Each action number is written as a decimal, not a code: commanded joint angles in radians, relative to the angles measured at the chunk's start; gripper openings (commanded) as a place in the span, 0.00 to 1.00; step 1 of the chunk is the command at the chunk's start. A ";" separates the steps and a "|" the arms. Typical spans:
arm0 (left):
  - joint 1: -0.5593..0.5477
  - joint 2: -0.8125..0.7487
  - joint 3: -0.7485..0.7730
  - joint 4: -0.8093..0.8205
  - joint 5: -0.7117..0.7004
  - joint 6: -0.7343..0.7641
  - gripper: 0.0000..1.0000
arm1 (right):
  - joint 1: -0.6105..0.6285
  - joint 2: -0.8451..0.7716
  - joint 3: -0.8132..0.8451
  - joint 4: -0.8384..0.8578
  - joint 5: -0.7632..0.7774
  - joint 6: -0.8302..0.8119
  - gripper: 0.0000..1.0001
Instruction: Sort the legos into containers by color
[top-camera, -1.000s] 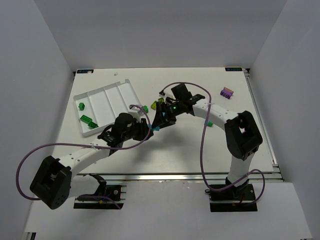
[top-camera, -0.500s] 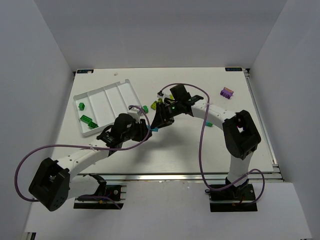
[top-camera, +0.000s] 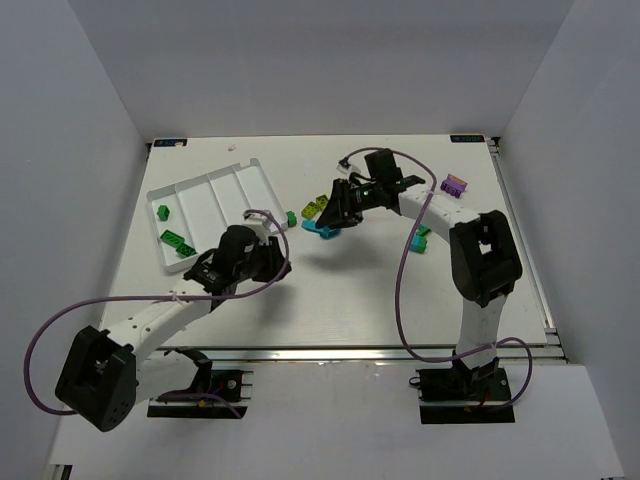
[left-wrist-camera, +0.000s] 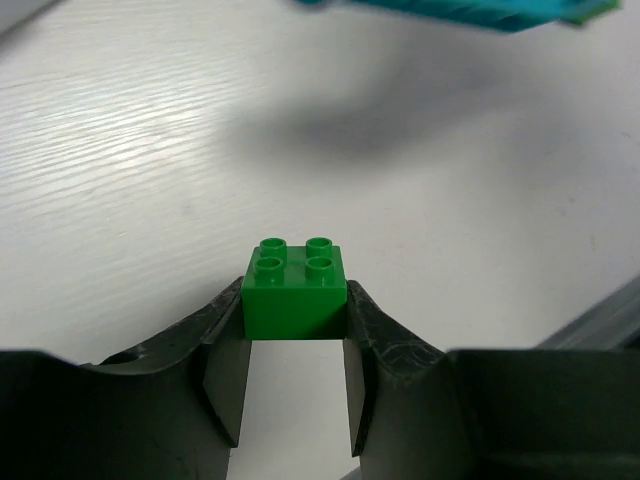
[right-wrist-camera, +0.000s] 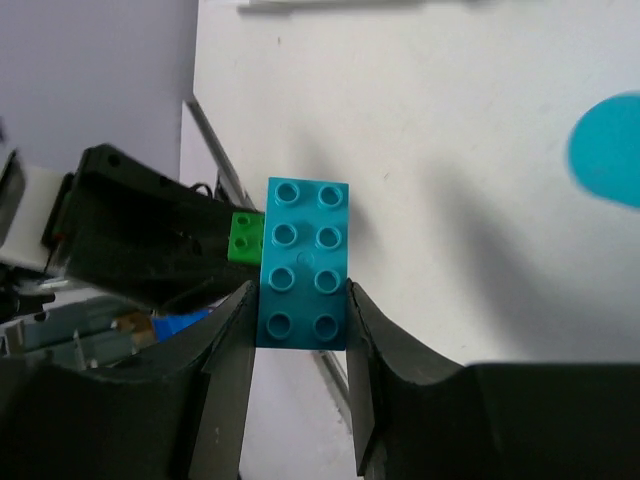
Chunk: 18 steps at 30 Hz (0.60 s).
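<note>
Holding green: your left tool (left-wrist-camera: 296, 322) is clenched on a four-stud green brick (left-wrist-camera: 295, 285), studs up, one pad pressed against each side.
Left tool's place: just off the near right corner of the tray (top-camera: 225, 195), over the bare surface (top-camera: 340, 290).
Holding cyan: your right tool (right-wrist-camera: 302, 325) grasps an eight-stud cyan brick (right-wrist-camera: 303, 262) by its long sides, with the far half poking past the fingertips.
Cyan brick's place: right of the tray, raised off the surface with its shadow beneath, just beyond the brick in your left tool.
Tray: white, split by ridges into long compartments; green bricks (top-camera: 178, 241) lie in its left-end compartment.
Loose pieces: a loose green brick (top-camera: 291, 217) and yellow-green bricks (top-camera: 318, 207) sit on the surface just right of the tray, close by your right tool.
Far right: a purple piece (top-camera: 454, 186) lies well apart from the tray.
</note>
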<state>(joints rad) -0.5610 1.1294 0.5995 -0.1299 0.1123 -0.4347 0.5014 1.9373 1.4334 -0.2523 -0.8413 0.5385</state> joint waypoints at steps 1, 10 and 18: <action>0.099 -0.051 0.045 -0.106 -0.036 -0.013 0.11 | -0.029 -0.003 0.096 0.030 0.010 -0.060 0.00; 0.449 0.062 0.365 -0.491 -0.333 -0.107 0.13 | -0.075 -0.038 0.125 0.007 0.044 -0.192 0.00; 0.627 0.344 0.486 -0.511 -0.482 -0.079 0.21 | -0.075 -0.049 0.128 -0.015 0.041 -0.296 0.00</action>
<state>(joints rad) 0.0093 1.4063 1.0573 -0.5835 -0.2802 -0.5179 0.4259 1.9381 1.5307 -0.2611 -0.7948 0.3180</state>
